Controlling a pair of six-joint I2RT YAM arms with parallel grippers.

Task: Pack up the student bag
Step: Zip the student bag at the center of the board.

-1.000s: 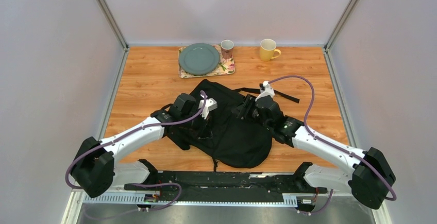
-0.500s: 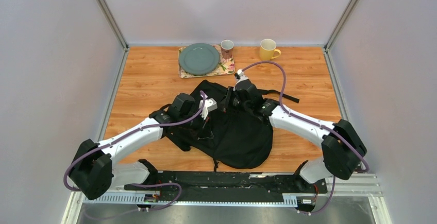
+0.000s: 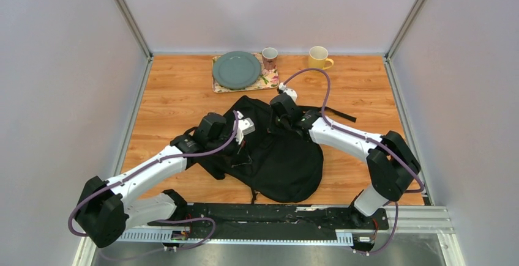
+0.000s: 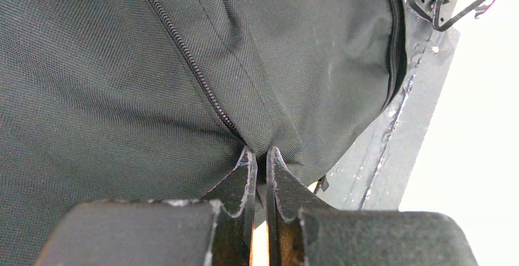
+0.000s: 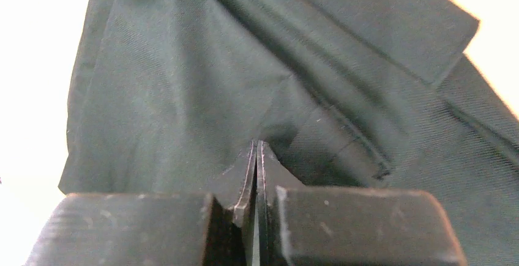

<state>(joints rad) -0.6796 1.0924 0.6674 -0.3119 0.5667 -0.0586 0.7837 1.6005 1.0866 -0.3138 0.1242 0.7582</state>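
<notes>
The student bag [image 3: 281, 159] is a large black fabric backpack lying flat in the middle of the wooden table, with one strap [image 3: 339, 114] trailing to the right. My left gripper [image 3: 237, 144] sits on the bag's left part; in the left wrist view it [image 4: 257, 154] is shut on a fold of bag fabric [image 4: 122, 82] at the end of a zipper [image 4: 183, 52]. My right gripper [image 3: 276, 121] is over the bag's far upper part; in the right wrist view it [image 5: 256, 147] is shut, pinching puckered bag fabric [image 5: 183, 95].
At the back stand a grey-green plate [image 3: 236, 69] on a floral mat [image 3: 270, 81], a brown cup [image 3: 269, 55] and a yellow mug [image 3: 319, 59]. A black rail [image 3: 263, 214] runs along the near edge. Grey walls enclose the table.
My right arm has swung left and its gripper has come down over the bag's far upper part. My left gripper has hardly moved, still holding the fabric.
</notes>
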